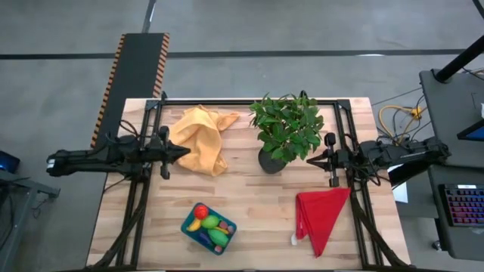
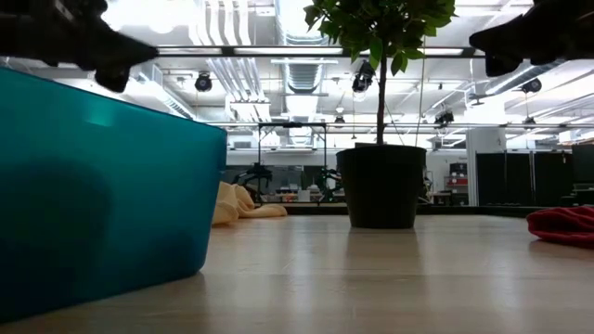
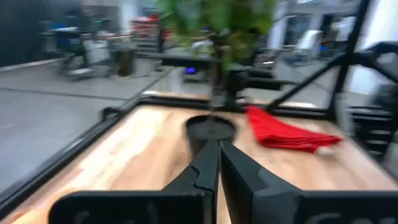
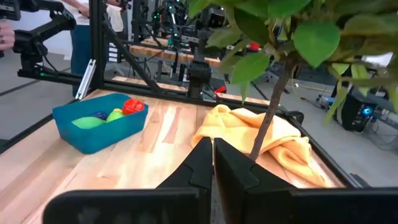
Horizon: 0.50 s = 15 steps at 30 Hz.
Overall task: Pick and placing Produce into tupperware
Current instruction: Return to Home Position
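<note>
Seemingly homing; lying gathered in the tupperware (image 1: 187, 224) near the front edge of the table (image 1: 257, 204), produce (image 1: 209, 224); hanging empty, fingers pressed together, left gripper (image 1: 185, 151) by the yellow cloth (image 1: 200, 140), right gripper (image 1: 310, 160) by the potted plant (image 1: 286, 128); likely needing only settling both arms.

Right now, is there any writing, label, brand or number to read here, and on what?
None can be read.
The teal tub and the black plant pot show no print.
The keyboard keys are too small to read.
The orange-black stripes on the dark panel carry no words.
</note>
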Available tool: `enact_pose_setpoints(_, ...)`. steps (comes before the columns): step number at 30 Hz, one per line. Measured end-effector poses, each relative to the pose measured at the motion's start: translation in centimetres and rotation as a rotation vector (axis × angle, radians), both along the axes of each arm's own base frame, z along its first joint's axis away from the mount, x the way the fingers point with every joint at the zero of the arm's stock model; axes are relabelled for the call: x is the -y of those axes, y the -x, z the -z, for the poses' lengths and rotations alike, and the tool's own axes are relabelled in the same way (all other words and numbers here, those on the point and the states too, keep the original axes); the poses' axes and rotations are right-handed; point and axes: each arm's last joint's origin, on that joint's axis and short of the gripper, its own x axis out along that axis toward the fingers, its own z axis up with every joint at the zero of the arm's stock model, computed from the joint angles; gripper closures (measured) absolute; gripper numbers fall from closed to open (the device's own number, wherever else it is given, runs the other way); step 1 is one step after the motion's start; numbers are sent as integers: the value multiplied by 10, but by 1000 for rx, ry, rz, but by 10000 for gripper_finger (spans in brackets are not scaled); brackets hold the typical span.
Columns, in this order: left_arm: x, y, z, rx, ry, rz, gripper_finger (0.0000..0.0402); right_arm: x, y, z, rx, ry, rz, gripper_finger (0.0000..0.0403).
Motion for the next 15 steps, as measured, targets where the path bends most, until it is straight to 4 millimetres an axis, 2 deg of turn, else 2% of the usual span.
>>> enact_pose_setpoints(9, -2, 10, 11, 47, -26, -96, 401, 0, -3, 20, -3, -43, 4, 394)
enact_pose_setpoints(15, -3, 7, 43, 40, -4, -113, 401, 3, -5, 33, 7, -58, 41, 394)
